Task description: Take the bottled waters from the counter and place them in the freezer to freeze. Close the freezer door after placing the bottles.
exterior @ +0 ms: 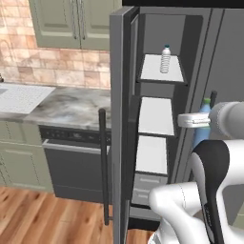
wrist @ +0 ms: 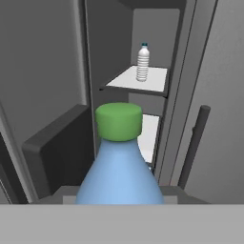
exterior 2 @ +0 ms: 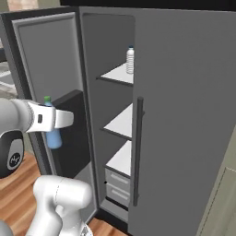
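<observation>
Freezer [exterior: 157, 114]: door [exterior: 119, 119] open. Clear ribbed bottle [exterior: 165, 59] upright on top shelf [exterior: 162, 71]. Blue green-capped bottle [wrist: 119, 162] upright, clamped in gripper [exterior 2: 57, 120], held before the opening, beside the door's inner face.

Materials and finishes around the open freezer.
The tall grey freezer door [exterior: 120, 119] looks like matt brushed metal; the flat white shelves [exterior: 155, 116] are smooth. The ribbed clear plastic bottle [exterior: 165, 59] contrasts with the smooth translucent blue plastic bottle [wrist: 119, 178] under its matt green cap [wrist: 118, 121]. Marbled grey-beige stone countertop [exterior: 71, 107]; glossy wooden plank floor [exterior: 33, 219].
</observation>
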